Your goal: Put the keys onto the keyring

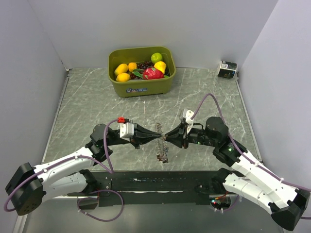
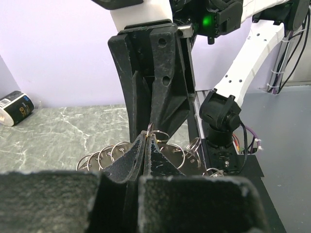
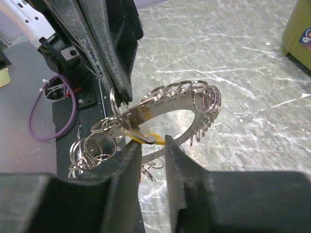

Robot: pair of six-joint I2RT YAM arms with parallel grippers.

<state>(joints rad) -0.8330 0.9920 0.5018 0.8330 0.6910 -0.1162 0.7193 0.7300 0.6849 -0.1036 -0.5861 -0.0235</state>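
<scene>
A green bin [image 1: 141,87] sits at the far middle of a grey-green marble table [image 1: 82,107]. In it are yellow and orange fruit [image 1: 122,69], a green apple [image 1: 156,57], a red fruit [image 1: 153,74] and dark grapes [image 1: 143,64], filling it to near the rim.

To the right of the bin, in the far corner by the wall, lies a small black and white can [image 1: 227,69]. White walls close the table behind the bin and along both sides. The stretch of table nearer than the bin is bare stone out to both side edges. A black strip runs along the edge opposite the bin, where the arm bases stand.

Nearer than the bin, about midway to that black strip, the two arms meet tip to tip above the table. The left claw [image 1: 158,137] is fully closed, its tips pinching one split ring [image 3: 116,103]. That ring hangs on a curved metal plate [image 3: 163,104] lined with many more rings. The plate hangs just under the claw tips, reaching out both toward the bin and away from it.

The right claw [image 3: 153,145] is partly open, with a narrow gap between its fingers [image 3: 129,160]. A yellow key [image 3: 151,138] lies in that gap, right against the plate. Whether the fingers actually squeeze the key cannot be told.
</scene>
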